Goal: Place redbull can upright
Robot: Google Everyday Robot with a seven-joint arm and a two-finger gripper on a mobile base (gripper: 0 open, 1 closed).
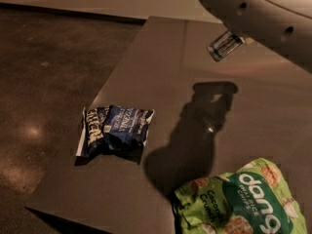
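Observation:
The redbull can (224, 46) hangs in the air over the far right part of the dark table (161, 62). It lies tilted, nearly on its side, with a shiny silver end facing down-left. My gripper (242, 39) holds the can's other end, mostly hidden under my pale arm (263, 13), which crosses the top right corner. The shadow of the arm and can falls on the table below, about the middle.
A dark blue snack bag (116, 129) lies near the table's left edge. A green Dang chips bag (243, 201) lies at the front right. The table's left and front edges drop to a dark speckled floor (44, 82).

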